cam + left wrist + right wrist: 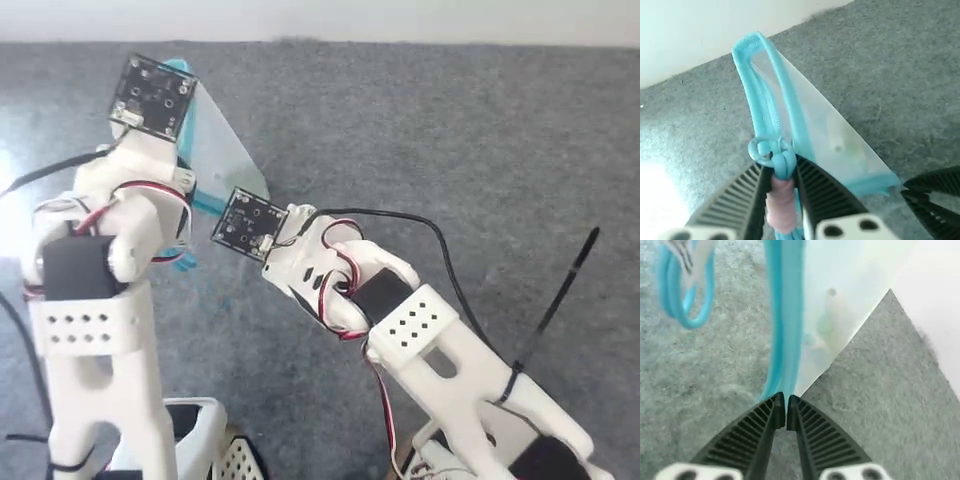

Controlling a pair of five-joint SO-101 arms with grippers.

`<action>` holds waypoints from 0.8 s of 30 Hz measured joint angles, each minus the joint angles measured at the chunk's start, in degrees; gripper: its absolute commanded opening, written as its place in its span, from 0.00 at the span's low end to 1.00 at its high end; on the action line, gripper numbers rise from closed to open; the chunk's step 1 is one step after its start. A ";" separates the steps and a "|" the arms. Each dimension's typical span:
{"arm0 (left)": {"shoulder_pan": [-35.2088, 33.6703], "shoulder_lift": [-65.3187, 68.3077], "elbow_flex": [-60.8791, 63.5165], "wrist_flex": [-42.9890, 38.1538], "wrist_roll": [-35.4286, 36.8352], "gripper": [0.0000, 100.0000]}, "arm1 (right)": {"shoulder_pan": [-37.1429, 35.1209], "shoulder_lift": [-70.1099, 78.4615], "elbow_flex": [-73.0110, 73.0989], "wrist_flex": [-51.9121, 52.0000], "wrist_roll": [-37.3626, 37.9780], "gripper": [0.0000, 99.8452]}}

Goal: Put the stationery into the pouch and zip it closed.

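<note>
The pouch [222,150] is translucent with turquoise edges and stands tilted off the grey carpet between both arms. My left gripper [782,167] is shut on the turquoise zipper pull cord [771,149] at the pouch's [815,120] zipper edge, and a pink piece [780,205] lies between its fingers. My right gripper [786,402] is shut on the pouch's turquoise bottom corner seam [785,340]. Faint pale stationery shapes [838,146] show through the pouch wall [840,295]. The right gripper's black fingertips [935,195] also show beside the pouch's lower corner.
Grey carpet [430,130] covers the table, with a white wall along its far edge. A turquoise strap loop [682,295] hangs beside the pouch. A black cable tie [565,285] sticks out from the right arm.
</note>
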 measured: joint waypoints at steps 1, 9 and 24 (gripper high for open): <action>0.09 0.00 0.00 0.00 0.53 0.01 | 0.70 0.00 0.00 0.00 0.00 0.01; 9.14 0.09 0.09 -8.70 18.64 0.01 | 10.46 -0.88 -0.09 13.45 -7.82 0.01; 16.70 2.20 -0.35 -26.64 48.18 0.01 | 26.46 -3.87 1.76 29.71 -4.92 0.01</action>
